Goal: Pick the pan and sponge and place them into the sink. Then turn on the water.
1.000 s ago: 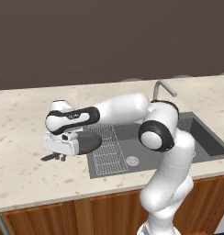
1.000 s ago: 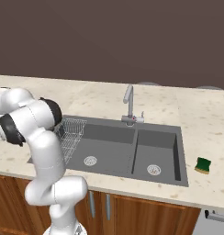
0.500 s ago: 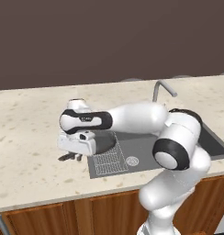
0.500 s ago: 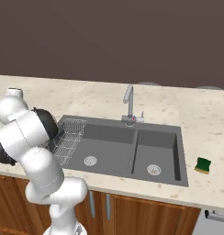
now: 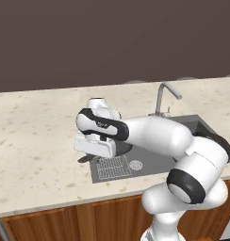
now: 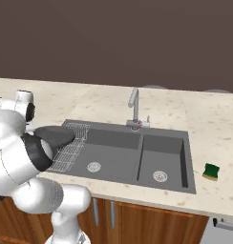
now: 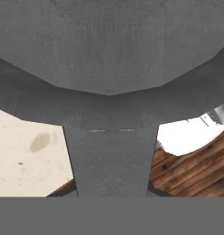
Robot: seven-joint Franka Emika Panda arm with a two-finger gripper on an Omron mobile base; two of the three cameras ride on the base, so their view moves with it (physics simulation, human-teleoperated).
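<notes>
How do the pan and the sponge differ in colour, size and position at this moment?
The pan is dark grey and round; the sponge is green with a yellow edge and rectangular. The pan is much larger. The pan sits over the sink's left end; the sponge lies on the counter right of it.

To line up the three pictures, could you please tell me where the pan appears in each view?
Left base view: pan centre, mostly behind the hand.
Right base view: pan left, over the wire rack.
Hand view: pan spans the upper frame, handle pointing down.
Shared landmark: faucet, in the two base views only.
</notes>
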